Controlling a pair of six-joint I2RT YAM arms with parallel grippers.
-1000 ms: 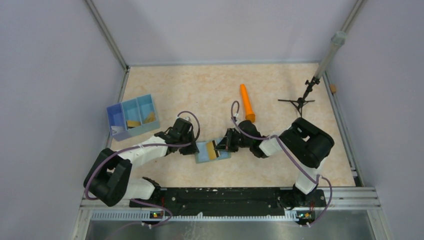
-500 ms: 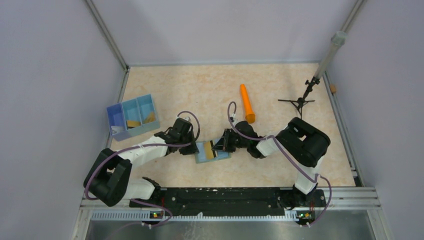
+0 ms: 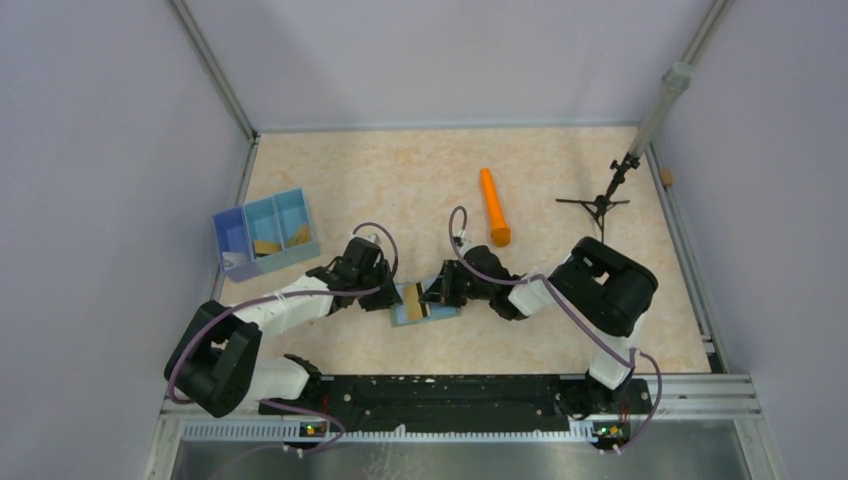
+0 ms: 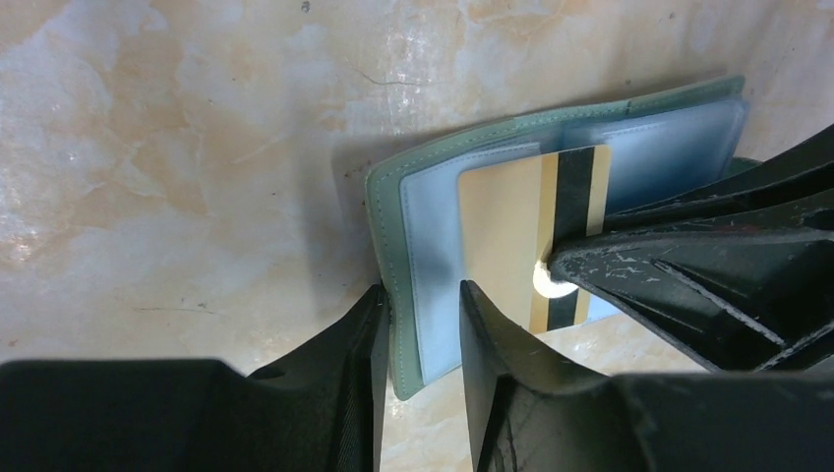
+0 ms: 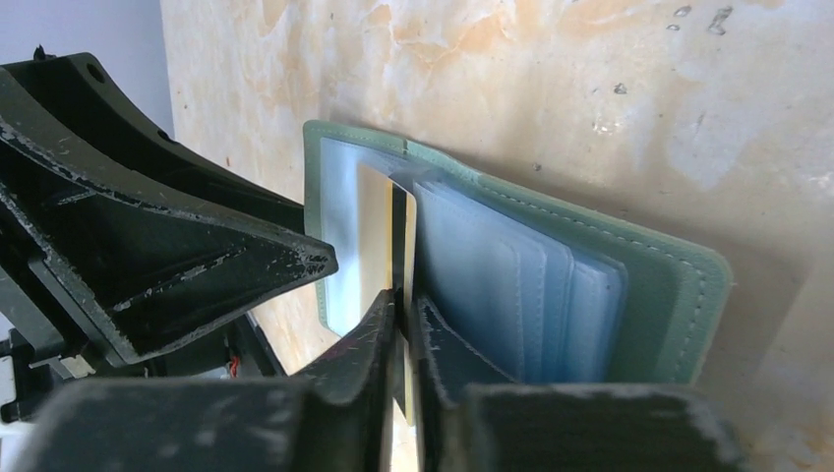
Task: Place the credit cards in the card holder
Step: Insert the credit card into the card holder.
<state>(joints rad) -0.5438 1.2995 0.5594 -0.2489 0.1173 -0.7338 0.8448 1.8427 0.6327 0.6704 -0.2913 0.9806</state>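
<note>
Well, at the left stands one blue tray (image 3: pixel 230 230) of three compartments; gold cards (image 3: pixel 266 247) lie in its middle and right ones, too small to count. The left gripper (image 4: pixel 423 290) straddles the left edge of the one wallet (image 4: pixel 433 187), its fingers a narrow gap apart and not clearly pinching. The wallet lies open mid-table, pale blue side up, long axis left to right. The right gripper (image 5: pixel 401 300) pinches one striped card (image 4: pixel 502 236) over the wallet's left page, its long axis roughly near to far. One orange cylinder (image 3: pixel 493 205) lies beyond, to the right.
</note>
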